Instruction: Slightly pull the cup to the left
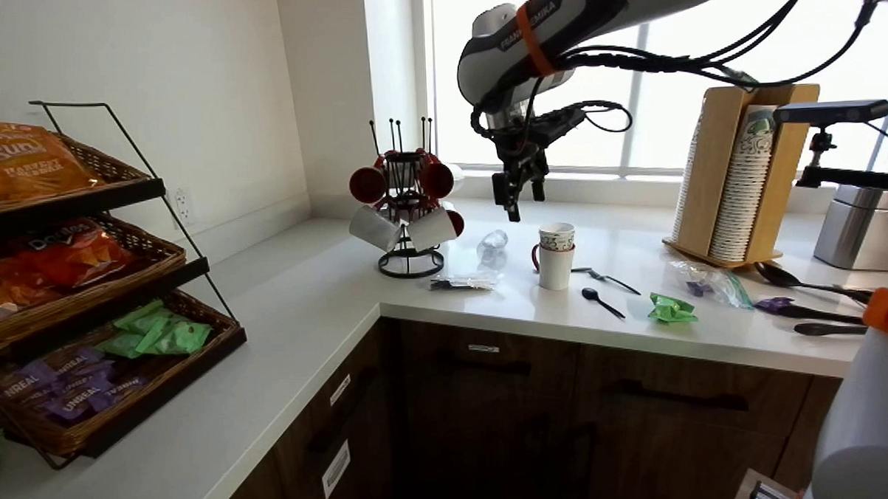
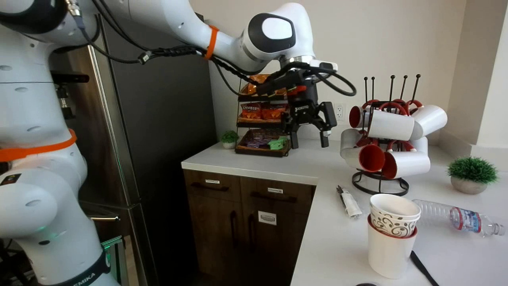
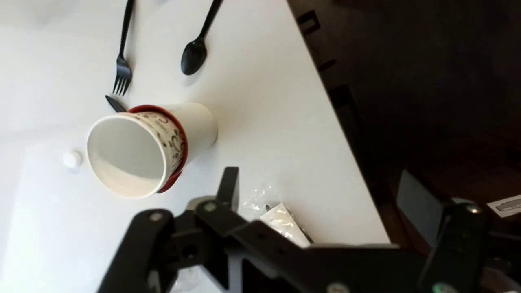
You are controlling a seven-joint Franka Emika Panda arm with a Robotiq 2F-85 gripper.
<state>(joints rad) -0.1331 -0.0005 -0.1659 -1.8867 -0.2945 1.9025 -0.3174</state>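
The jaws hang wide apart in the air, away from the patterned paper cup (image 2: 394, 218), which sits upright in a white mug (image 2: 390, 253) on the worktop (image 2: 333, 238); the arm (image 1: 587, 12) over there says "EMIKA"; I can read "Sun" on an orange bag (image 1: 29, 162), "Doritos" on a red bag (image 1: 78, 253), "UNREAL" on purple packets (image 1: 78, 400).

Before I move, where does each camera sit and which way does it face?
In an exterior view: opposite the window, facing it across the counter; arm at upper right, open gripper below.
In an exterior view: near the cup, facing the snack rack; arm from left to centre.
Wrist view: on the wrist, looking down at the cup; open fingers along the bottom.
Both exterior views share mug stand, snack rack, cup, gripper.
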